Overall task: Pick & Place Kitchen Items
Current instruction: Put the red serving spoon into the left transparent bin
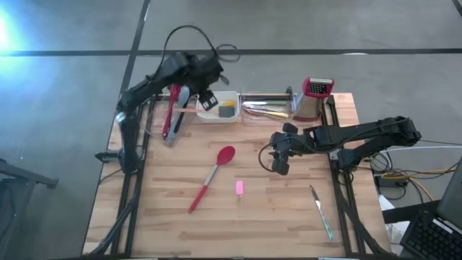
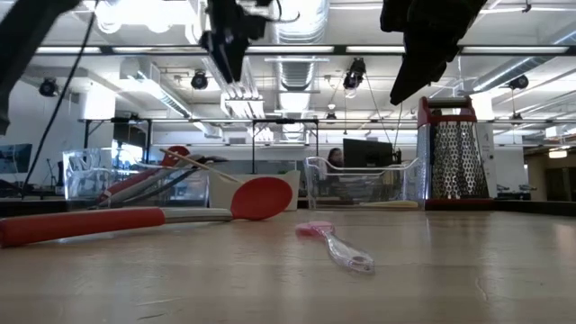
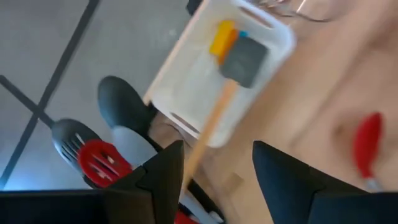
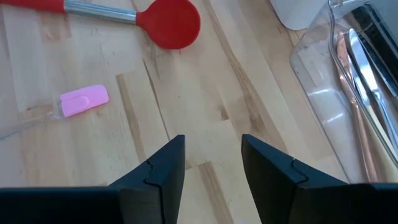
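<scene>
From above, the left gripper [image 1: 208, 100] hangs over the far side of the wooden table [image 1: 159, 209], high above the white rectangular tray [image 1: 232, 115], with its fingers parted and nothing between them. A grey-headed spatula with a pale wooden handle [image 1: 226, 110] lies in that tray. Just left of the tray sits a clear container [image 1: 172, 123] holding red, black and grey long-handled utensils. The right gripper [image 1: 278, 160] hovers over the middle of the table, open and empty. A red silicone spoon with a metal neck and red handle [image 1: 212, 176] lies diagonally on the bare wood, with a small pink-headed spatula with a clear handle [image 1: 239, 188] near it. A thin pale-handled knife [image 1: 321, 211] rests near the front right corner. The red-topped metal grater [image 1: 313, 97] stands at the far right.

At table height, the red spoon [image 2: 162, 211] lies flat, the pink spatula [image 2: 331, 243] in front of it, the grater [image 2: 455, 153] upright behind.

The left wrist camera shows that gripper's fingers [image 3: 163, 173] spread above the tray [image 3: 186, 81], with the grey spatula [image 3: 239, 65] inside.

The right wrist camera shows its fingers [image 4: 165, 165] apart above bare wood, the spoon bowl [image 4: 171, 22] and pink spatula [image 4: 84, 99] ahead.
</scene>
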### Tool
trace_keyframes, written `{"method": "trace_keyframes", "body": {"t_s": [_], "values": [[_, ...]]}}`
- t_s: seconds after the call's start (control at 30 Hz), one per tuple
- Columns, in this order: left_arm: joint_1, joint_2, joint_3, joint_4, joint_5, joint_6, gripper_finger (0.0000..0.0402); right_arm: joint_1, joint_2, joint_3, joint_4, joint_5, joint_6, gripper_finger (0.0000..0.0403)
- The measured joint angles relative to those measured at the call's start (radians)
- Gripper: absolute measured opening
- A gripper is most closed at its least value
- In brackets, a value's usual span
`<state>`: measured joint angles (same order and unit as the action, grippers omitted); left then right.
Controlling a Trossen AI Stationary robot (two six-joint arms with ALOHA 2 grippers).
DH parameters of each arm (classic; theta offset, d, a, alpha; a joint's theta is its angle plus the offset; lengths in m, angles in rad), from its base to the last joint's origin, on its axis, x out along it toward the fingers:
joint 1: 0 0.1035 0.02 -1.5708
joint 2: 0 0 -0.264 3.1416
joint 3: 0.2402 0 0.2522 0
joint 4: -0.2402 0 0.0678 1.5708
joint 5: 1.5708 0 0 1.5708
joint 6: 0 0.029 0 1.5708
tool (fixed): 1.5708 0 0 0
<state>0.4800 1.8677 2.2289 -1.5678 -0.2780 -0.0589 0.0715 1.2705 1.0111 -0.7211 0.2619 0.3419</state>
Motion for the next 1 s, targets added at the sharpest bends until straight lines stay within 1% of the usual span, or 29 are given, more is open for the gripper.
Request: {"method": "trace_keyframes", "body": {"t_s": [0.13, 0.3, 0.4, 0.5, 0.57, 0.73, 0.8, 0.9, 1.0], "values": [[-0.151, -0.137, -0.153, 0.028, -0.051, -0.154, 0.0188, -0.001, 0.0, 0.0, 0.001, 0.0, 0.0, 0.0148], [-0.39, -0.293, -0.441, 0.156, -0.128, -0.339, 0.0183, -0.001, 0.0, 0.0, 0.001, 0.0, 0.017, 0.014], [-0.518, -0.357, -0.629, 0.277, -0.168, -0.507, 0.0184, -0.001, 0.0, 0.0, 0.001, 0.0, 0.018, 0.0137], [-0.602, -0.402, -0.803, 0.449, -0.178, -0.647, 0.0183, -0.001, 0.0, 0.0, 0.003, 0.001, 0.018, 0.0139], [-0.629, -0.413, -0.909, 0.57, -0.17, -0.702, 0.0182, -0.001, 0.0, 0.0, 0.006, 0.001, 0.018, 0.0142], [-0.625, -0.405, -1.104, 0.784, -0.055, -0.808, 0.0181, 0.0, 0.0, 0.0, 0.009, 0.001, 0.051, 0.015], [-0.625, -0.398, -1.156, 0.856, -0.023, -0.832, 0.0181, 0.0, 0.0, 0.0, 0.009, 0.001, 0.052, 0.0152], [-0.62, -0.392, -1.208, 0.918, -0.001, -0.858, 0.0181, 0.0, 0.0, 0.0, 0.01, 0.001, 0.052, 0.0155], [-0.617, -0.383, -1.234, 0.929, 0.008, -0.883, 0.0181, 0.0, 0.0, 0.0, 0.017, 0.0, 0.052, 0.0157]]}}
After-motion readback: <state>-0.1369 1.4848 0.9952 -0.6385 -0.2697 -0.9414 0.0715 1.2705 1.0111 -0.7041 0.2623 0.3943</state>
